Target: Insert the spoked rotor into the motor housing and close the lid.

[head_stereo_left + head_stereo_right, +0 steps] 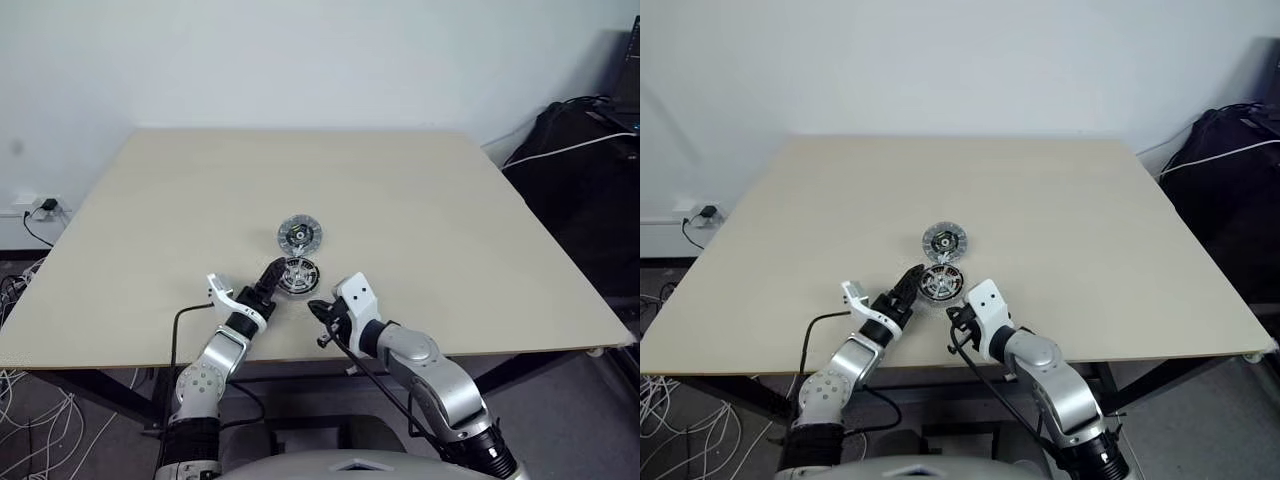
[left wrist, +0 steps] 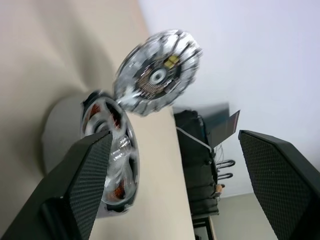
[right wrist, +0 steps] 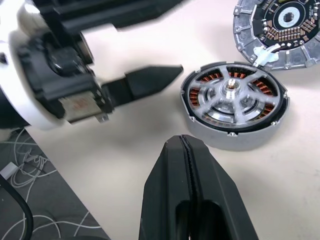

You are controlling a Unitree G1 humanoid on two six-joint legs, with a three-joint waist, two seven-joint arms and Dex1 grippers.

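The motor housing sits on the table close to its near edge, copper windings showing. The spoked rotor lies inside it, silver spokes and hub facing up. The lid lies flat just beyond the housing and touches its far rim, with its inner side up. My left gripper stands open just left of the housing, fingers level and nothing between them; one of its fingers points at the housing's rim. Short of the housing on the near right, my right gripper is shut and empty.
The table's near edge runs just under both wrists. A black bag with a white cable stands beyond the table's right side. Loose cables lie on the floor at the left, below a wall socket.
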